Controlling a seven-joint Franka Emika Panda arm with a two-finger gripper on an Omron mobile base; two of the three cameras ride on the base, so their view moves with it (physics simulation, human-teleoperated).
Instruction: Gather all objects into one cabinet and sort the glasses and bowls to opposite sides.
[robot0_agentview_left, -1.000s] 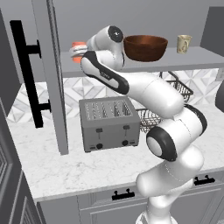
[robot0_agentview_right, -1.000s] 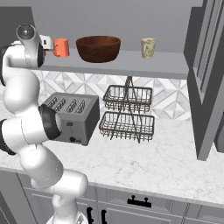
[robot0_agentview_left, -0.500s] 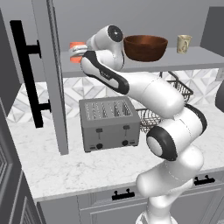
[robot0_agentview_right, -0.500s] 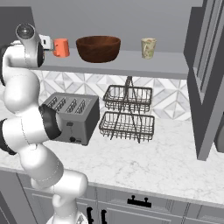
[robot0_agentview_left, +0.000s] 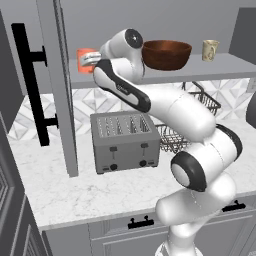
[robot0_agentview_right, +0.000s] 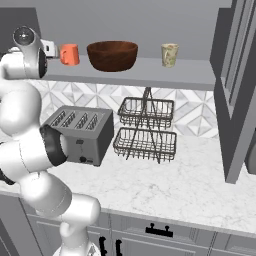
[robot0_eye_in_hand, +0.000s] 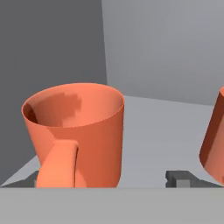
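Two orange mugs stand on the cabinet's grey shelf (robot0_agentview_left: 165, 76). In the hand view the nearer orange mug (robot0_eye_in_hand: 76, 131) stands upright, handle toward the camera, between the spread fingertips (robot0_eye_in_hand: 181, 178) of my gripper (robot0_eye_in_hand: 107, 180), which is open. The second orange mug (robot0_eye_in_hand: 215, 140) shows at the right edge. From the base, an orange mug (robot0_agentview_left: 83, 59) (robot0_agentview_right: 69, 54) sits at the shelf's left end with the gripper (robot0_agentview_left: 93, 59) (robot0_agentview_right: 55, 49) at it. The brown wooden bowl (robot0_agentview_left: 166, 54) (robot0_agentview_right: 112, 55) is mid-shelf. The cream mug (robot0_agentview_left: 210, 50) (robot0_agentview_right: 169, 54) stands to its right.
The open cabinet door with its long black bar handle (robot0_agentview_left: 34, 85) hangs left of the arm. On the marble counter (robot0_agentview_right: 190, 185) stand a grey toaster (robot0_agentview_left: 125, 141) (robot0_agentview_right: 80, 132) and a two-tier wire rack (robot0_agentview_right: 147, 127). Drawers with black handles (robot0_agentview_right: 157, 231) lie below.
The jaws have spread wide from around the orange mug, which now stands free on the shelf. The arm has shifted slightly; bowl and cream mug have stayed in place.
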